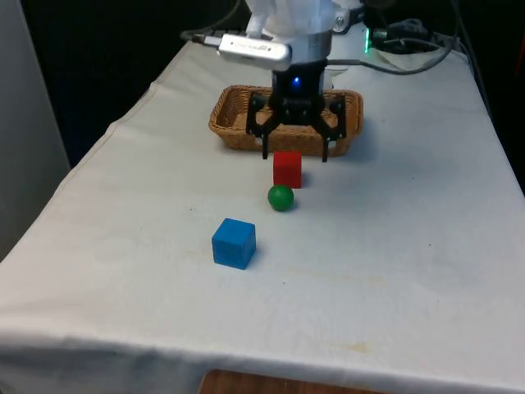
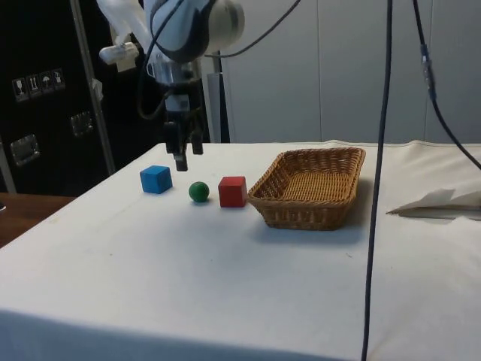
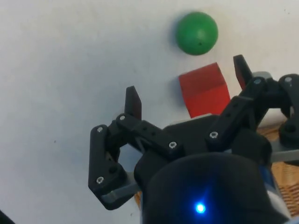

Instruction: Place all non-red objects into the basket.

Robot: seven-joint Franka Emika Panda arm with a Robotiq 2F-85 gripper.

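A blue cube (image 1: 234, 243) (image 2: 155, 179), a green ball (image 1: 280, 198) (image 2: 198, 191) (image 3: 196, 33) and a red cube (image 1: 287, 170) (image 2: 232, 191) (image 3: 205, 93) lie in a row on the white cloth. Beyond the red cube stands an empty wicker basket (image 1: 225, 131) (image 2: 301, 210) (image 3: 285, 186). My gripper (image 1: 295, 156) (image 2: 188, 156) (image 3: 187, 80) hangs open a little above the table. It holds nothing and sits roughly over the green ball, with the red cube on the basket side of it.
Cables (image 1: 410, 57) lie at the table's far end behind the basket. In the side view a black cable (image 2: 373, 195) hangs in front of the basket, and a fold of white material (image 2: 436, 201) lies beside it. The table edges drop off on both sides.
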